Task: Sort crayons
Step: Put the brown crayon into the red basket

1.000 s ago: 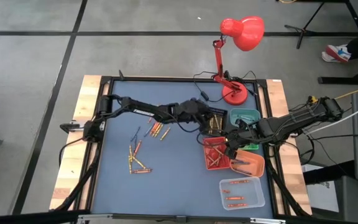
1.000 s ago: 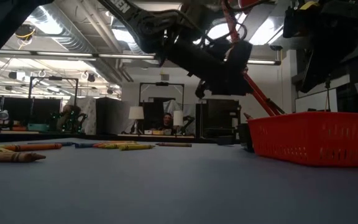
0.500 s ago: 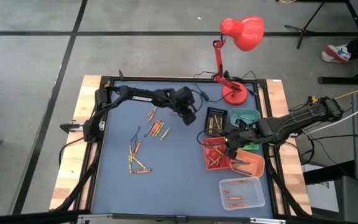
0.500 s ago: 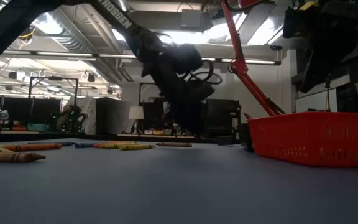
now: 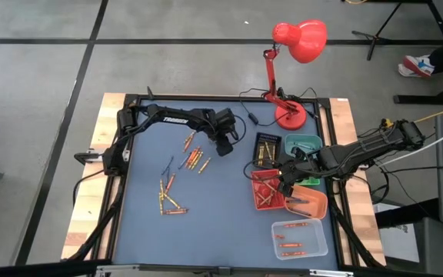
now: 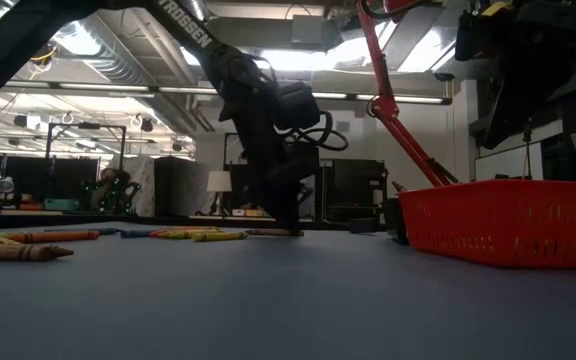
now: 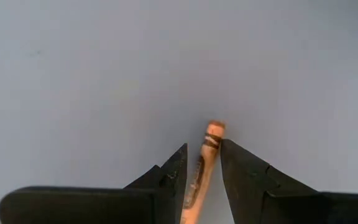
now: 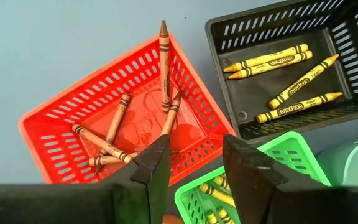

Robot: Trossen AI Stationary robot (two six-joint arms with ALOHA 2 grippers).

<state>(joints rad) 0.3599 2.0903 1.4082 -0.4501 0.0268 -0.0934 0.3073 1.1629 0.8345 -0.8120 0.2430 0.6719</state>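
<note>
Loose crayons lie on the blue mat, with more of them nearer the front. My left gripper points steeply down with its tips at the mat. It is open, and its fingers stand on either side of one orange crayon that lies flat. My right gripper hangs open above the trays with nothing between its fingers. Under it are a red tray holding brownish crayons and a black tray holding yellow crayons. My left gripper comes at the orange crayon from above, slanting, with its fingers along the crayon's length. One finger lies right beside the crayon's side and a gap shows at the other finger. I cannot tell whether it touches. The crayon rests on the mat.
On the right stand a green tray, an orange tray and a clear tray with orange crayons. A red desk lamp stands at the far edge, its cable on the mat. Bare mat lies at the front middle.
My left gripper has swung from above the black tray toward the table's left. It has tipped steeply downward and come down until its tips reach the mat over the orange crayon. The crayon has stayed where it lay.
</note>
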